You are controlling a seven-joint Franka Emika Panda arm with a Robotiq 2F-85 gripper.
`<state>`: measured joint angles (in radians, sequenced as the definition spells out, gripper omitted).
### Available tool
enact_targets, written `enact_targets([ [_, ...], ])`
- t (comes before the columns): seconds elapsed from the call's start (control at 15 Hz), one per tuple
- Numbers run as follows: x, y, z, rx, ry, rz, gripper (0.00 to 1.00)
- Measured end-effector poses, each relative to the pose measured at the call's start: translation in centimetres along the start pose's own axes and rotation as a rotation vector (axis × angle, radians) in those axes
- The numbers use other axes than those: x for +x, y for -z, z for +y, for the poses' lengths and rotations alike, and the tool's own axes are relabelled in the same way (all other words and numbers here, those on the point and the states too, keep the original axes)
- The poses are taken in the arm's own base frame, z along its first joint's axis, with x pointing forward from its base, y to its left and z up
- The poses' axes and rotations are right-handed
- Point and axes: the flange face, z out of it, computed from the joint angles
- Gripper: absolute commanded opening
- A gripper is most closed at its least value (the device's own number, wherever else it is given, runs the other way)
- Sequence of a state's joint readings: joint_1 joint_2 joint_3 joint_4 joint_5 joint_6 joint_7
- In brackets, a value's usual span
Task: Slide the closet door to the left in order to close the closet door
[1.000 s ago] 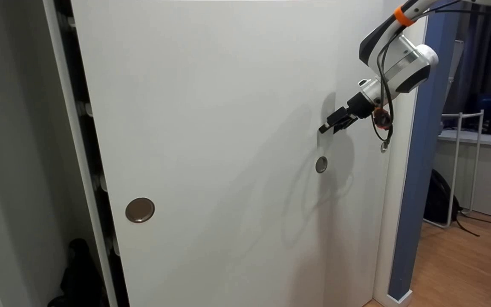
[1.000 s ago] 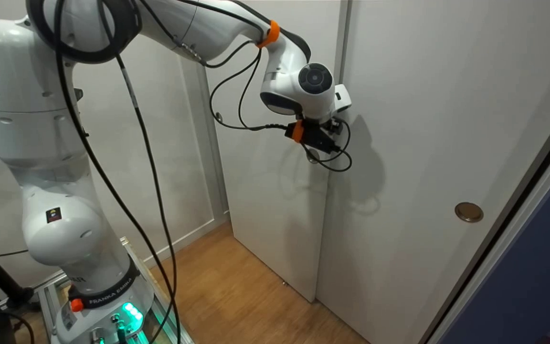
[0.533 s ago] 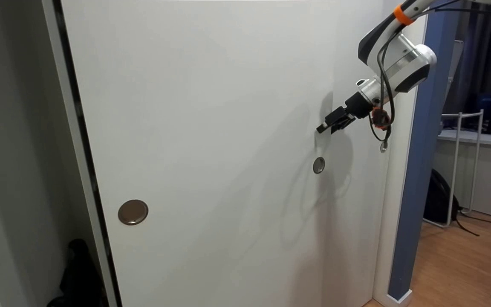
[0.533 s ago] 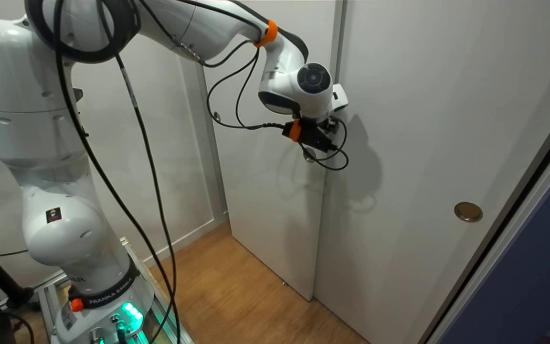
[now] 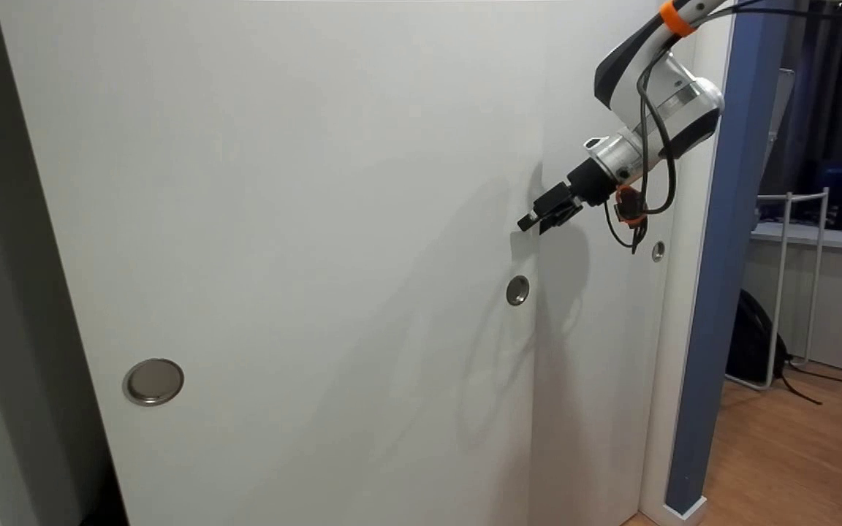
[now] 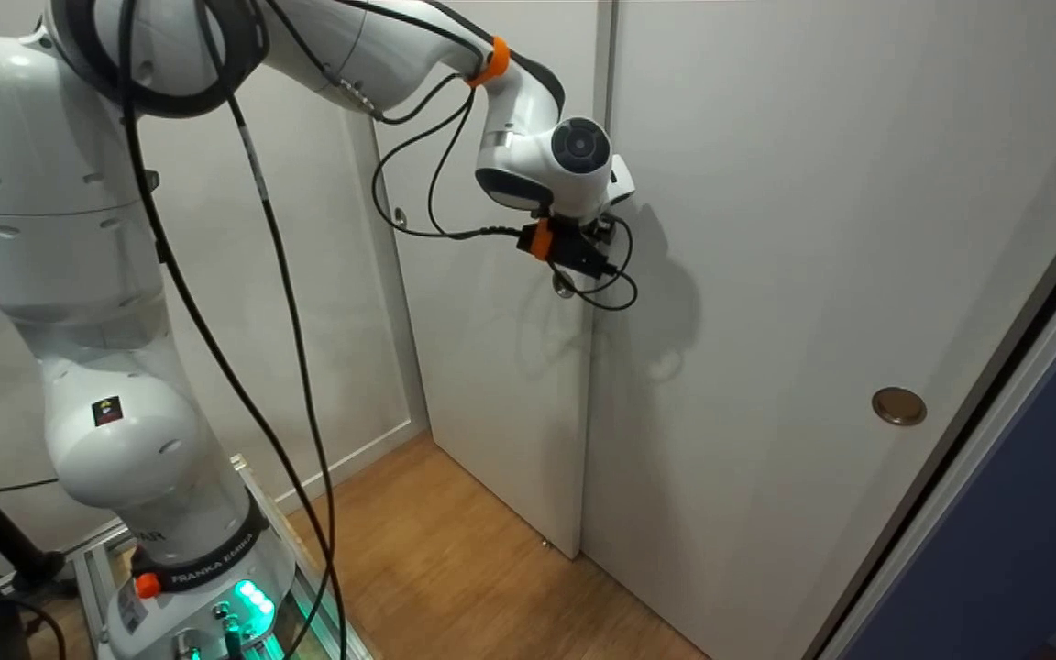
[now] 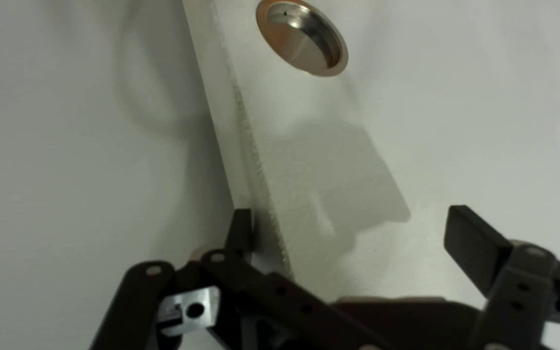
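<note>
Wrist view: claw (image 7: pixel 351 211) spread, gripping nothing, one finger (image 7: pixel 240 231) apparently against edge of door (image 7: pixel 416 126), left of far panel (image 5: pixel 604 329) in both exterior views; likely heavy, rigid, slick-faced, best pushed there.

The edge of the closet door (image 5: pixel 304 248) crowds one finger (image 7: pixel 239 236) of the gripper (image 7: pixel 358 231) (the near pull (image 7: pixel 304 46) has free room).

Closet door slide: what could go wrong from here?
Slip: only one fingertip of the open gripper appears to bear on the edge of the closet door; it could slide off.
Scrape: that fingertip looks close to the rear panel and might rub it.
Snag: cables loop near the gripper and could catch on the door's edge.
</note>
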<state>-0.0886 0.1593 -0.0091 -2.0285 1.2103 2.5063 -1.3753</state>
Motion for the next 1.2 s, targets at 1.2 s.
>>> enact_targets([
  [1.2, -2.2, -0.9, -1.0, -0.267, 0.093, -0.257, 1.0],
])
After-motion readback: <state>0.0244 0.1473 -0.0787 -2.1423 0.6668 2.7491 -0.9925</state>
